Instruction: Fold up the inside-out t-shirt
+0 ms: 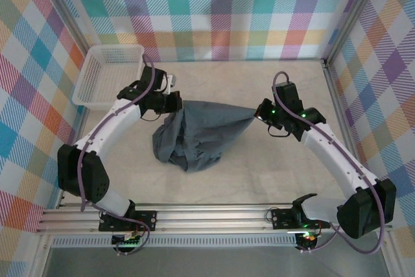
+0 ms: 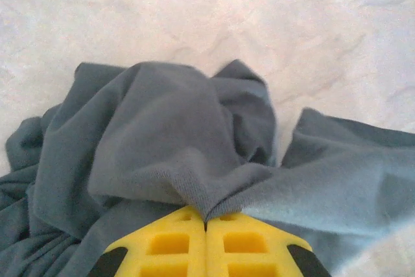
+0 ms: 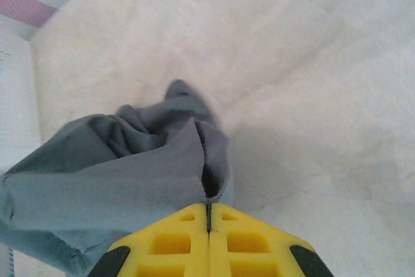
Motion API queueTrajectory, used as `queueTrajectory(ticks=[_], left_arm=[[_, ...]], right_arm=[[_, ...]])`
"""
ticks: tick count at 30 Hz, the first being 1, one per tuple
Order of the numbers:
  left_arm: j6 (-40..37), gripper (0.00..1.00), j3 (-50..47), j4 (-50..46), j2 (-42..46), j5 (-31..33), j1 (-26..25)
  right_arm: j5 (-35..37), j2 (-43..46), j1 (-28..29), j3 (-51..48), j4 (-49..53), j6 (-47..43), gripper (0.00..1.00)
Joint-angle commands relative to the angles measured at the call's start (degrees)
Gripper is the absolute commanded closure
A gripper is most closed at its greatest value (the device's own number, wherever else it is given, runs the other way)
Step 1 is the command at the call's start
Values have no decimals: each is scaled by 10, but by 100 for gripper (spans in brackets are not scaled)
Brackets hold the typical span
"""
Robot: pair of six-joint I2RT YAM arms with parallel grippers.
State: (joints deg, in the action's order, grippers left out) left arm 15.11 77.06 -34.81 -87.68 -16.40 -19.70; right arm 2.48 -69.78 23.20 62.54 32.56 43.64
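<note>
The dark slate-grey t-shirt [image 1: 198, 134] is lifted off the white table and stretched between both arms, its lower part hanging in a bunch toward the near side. My left gripper [image 1: 176, 104] is shut on the t-shirt's left edge; in the left wrist view the yellow fingertips [image 2: 181, 238] pinch a fold of the t-shirt [image 2: 168, 141]. My right gripper [image 1: 259, 113] is shut on the t-shirt's right corner; from the right wrist, its yellow fingertips [image 3: 240, 241] clamp a pleat of the t-shirt [image 3: 117, 173].
A white lattice basket [image 1: 107, 72] stands at the back left, close behind the left arm. Checked walls enclose the table on three sides. A metal rail [image 1: 214, 215] runs along the near edge.
</note>
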Motion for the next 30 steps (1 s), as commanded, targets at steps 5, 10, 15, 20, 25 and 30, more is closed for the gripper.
queueTrajectory(ticks=[5, 10, 15, 20, 25, 30], left_arm=[[7, 96, -41, 44, 11, -57, 0], [14, 97, -59, 64, 25, -86, -1], [16, 95, -61, 85, 24, -108, -9], [11, 82, -69, 70, 20, -64, -18], [3, 50, -69, 61, 11, -55, -18], [36, 13, -41, -61, -50, 160, -6]], right_arm=[[-28, -4, -3, -10, -7, -68, 100], [-40, 8, -12, 26, -6, -115, 100], [-84, -14, -14, 47, 6, -116, 100], [-127, -69, -14, -20, 12, -62, 100], [-99, -87, -17, -29, 25, -61, 100], [-48, -55, -39, 32, 55, -99, 100]])
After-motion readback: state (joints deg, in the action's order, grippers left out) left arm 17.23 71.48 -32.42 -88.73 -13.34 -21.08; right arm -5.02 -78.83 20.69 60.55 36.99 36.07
